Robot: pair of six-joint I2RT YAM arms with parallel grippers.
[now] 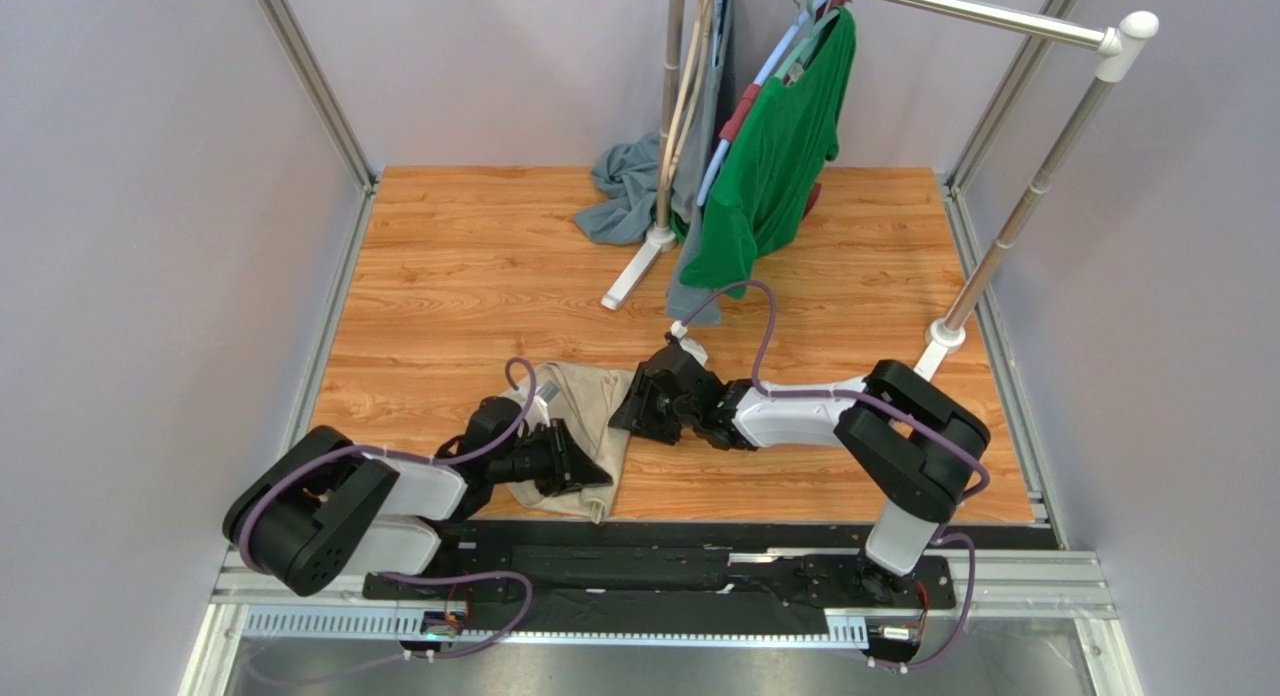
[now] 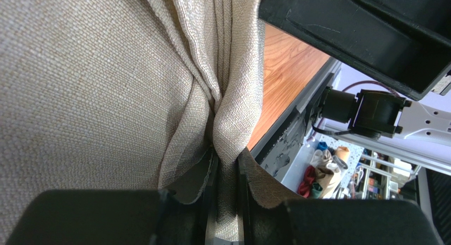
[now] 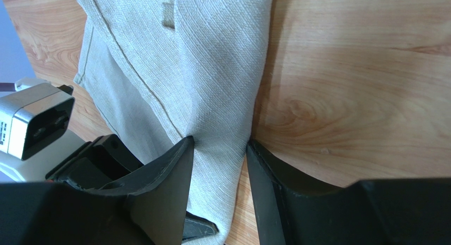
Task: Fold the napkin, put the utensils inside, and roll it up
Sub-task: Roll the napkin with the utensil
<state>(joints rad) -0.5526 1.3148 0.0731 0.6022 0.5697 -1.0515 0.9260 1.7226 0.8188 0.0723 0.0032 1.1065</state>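
Observation:
The beige napkin (image 1: 579,404) lies loosely folded into a broad piece near the table's front edge. My left gripper (image 1: 589,464) is at its near end. In the left wrist view, that gripper (image 2: 227,158) is shut on a bunched fold of the napkin (image 2: 95,86). My right gripper (image 1: 628,408) is at the napkin's right edge. It (image 3: 219,144) stands open astride the napkin (image 3: 201,60), with both fingers touching the cloth. The dark flat tip (image 3: 204,229) at the napkin's near end is my left gripper's fingertip; the utensils are hidden.
A clothes rack stands at the back with a green shirt (image 1: 774,156) on it and a grey-blue cloth (image 1: 624,186) at its foot. Its white foot (image 1: 631,276) and right post (image 1: 947,333) rest on the wooden table (image 1: 451,261). A black rail (image 1: 676,534) runs along the front.

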